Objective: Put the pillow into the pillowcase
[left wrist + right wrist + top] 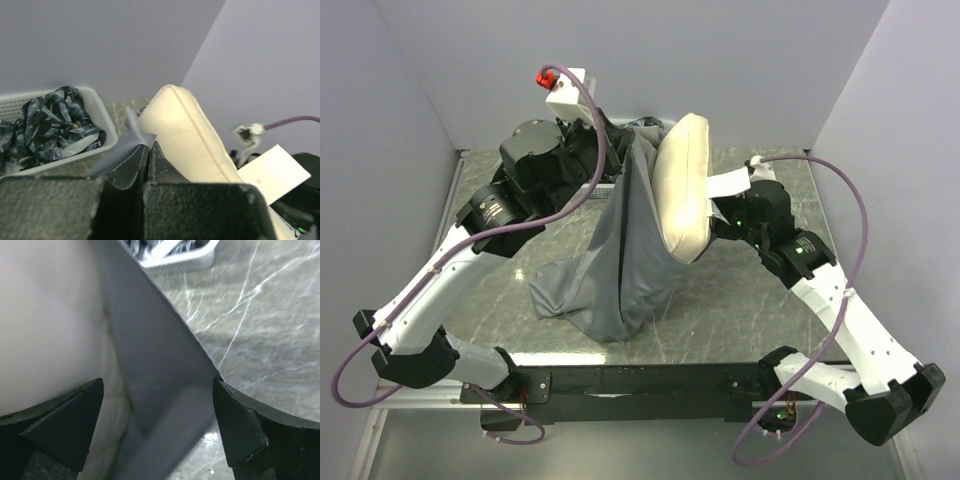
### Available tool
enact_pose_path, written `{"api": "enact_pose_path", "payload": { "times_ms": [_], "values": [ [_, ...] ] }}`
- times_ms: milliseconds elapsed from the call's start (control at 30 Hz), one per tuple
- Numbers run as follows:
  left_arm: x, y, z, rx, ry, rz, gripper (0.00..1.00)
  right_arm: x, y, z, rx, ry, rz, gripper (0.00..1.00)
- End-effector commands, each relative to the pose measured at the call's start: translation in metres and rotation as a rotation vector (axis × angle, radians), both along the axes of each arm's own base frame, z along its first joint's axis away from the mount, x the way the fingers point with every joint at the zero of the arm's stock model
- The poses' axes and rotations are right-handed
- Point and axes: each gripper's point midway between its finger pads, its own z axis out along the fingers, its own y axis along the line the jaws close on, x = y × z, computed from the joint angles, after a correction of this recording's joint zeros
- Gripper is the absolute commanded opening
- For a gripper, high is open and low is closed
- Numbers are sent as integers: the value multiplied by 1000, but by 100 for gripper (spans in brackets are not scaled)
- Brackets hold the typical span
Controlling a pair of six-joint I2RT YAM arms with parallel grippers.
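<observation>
Mid-insertion: cream-white soft pillow [685, 185] stood centre frame, bottom inside the grey fabric pillowcase [610, 270], left hand [149, 150] clamped on its rim, right hand [157, 385] wide open, empty; next move probably needed the pillow pushed deeper.

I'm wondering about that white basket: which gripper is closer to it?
Left. The left gripper pinches the pillowcase just beside the basket; the right gripper is across the pillow from it.

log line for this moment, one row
stage: pillow lower end in pillowcase | left tool: shut on pillowcase edge, held high | right tool: open, straddling pillow and pillowcase | status: not yet fully in
</observation>
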Motion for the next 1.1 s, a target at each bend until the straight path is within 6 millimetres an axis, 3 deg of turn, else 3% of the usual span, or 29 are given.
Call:
{"api": "enact_pose_path", "payload": {
  "times_ms": [0, 67, 167, 300, 467, 500, 533, 633, 733, 767, 867, 967, 1067],
  "values": [
    [-18, 2, 44, -109, -89, -65, 1, 2, 17, -3, 47, -2, 71, 84],
    [-15, 9, 42, -105, -85, -28, 1, 2, 13, -2, 43, -6, 48, 75],
    [-12, 22, 44, -112, -86, 21, 1, -2, 10, 11, 41, -19, 50, 53],
    [-15, 36, 56, -129, -113, 42, 1, -8, 11, 49, 90, -87, 73, 25],
    [-18, 54, 65, -123, -131, 81, 1, -17, 11, 103, 136, -178, 98, 2],
    [-18, 56, 65, -122, -132, 87, 1, -18, 9, 106, 131, -177, 96, 0],
    [-19, 61, 66, -125, -135, 94, 1, -18, 9, 109, 123, -181, 97, 2],
    [-21, 66, 67, -127, -138, 98, 2, -13, 2, 109, 75, -177, 68, 25],
    [-21, 67, 65, -124, -135, 98, 1, -6, -12, 90, -3, -147, 2, 43],
    [-21, 66, 64, -123, -133, 96, 1, -6, -14, 80, -24, -124, 2, 53],
    [-21, 64, 64, -126, -137, 84, 1, -5, -10, 61, -46, -95, 26, 70],
    [-20, 61, 61, -127, -134, 74, 1, -4, 9, 45, -11, -64, 111, 78],
    [-19, 60, 58, -122, -127, 75, 1, -6, 32, 27, 49, -15, 208, 78]
  ]
}}
